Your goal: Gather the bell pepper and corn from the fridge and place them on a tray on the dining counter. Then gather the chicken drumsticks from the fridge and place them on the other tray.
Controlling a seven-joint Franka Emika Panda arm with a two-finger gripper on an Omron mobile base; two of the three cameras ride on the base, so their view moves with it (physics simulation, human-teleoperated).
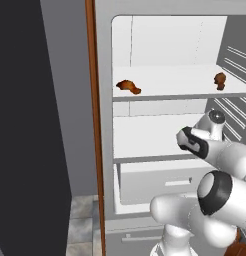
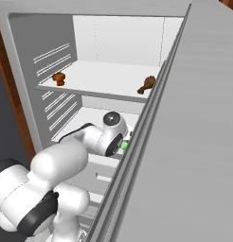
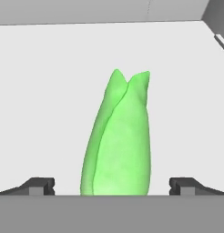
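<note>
Robot gripper (image 3: 112, 184) reaching for the corn (image 3: 117, 136) on a fridge shelf (image 3: 41, 91).
Jaws spread wide, straddling the green husk; it should advance, centre, then close gently.

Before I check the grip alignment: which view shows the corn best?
The hand view: the corn stands large and unobstructed on the white fridge shelf, between the open gripper fingertips. The right base view catches just a green sliver beside the arm. In the left base view the arm covers that spot.
</note>
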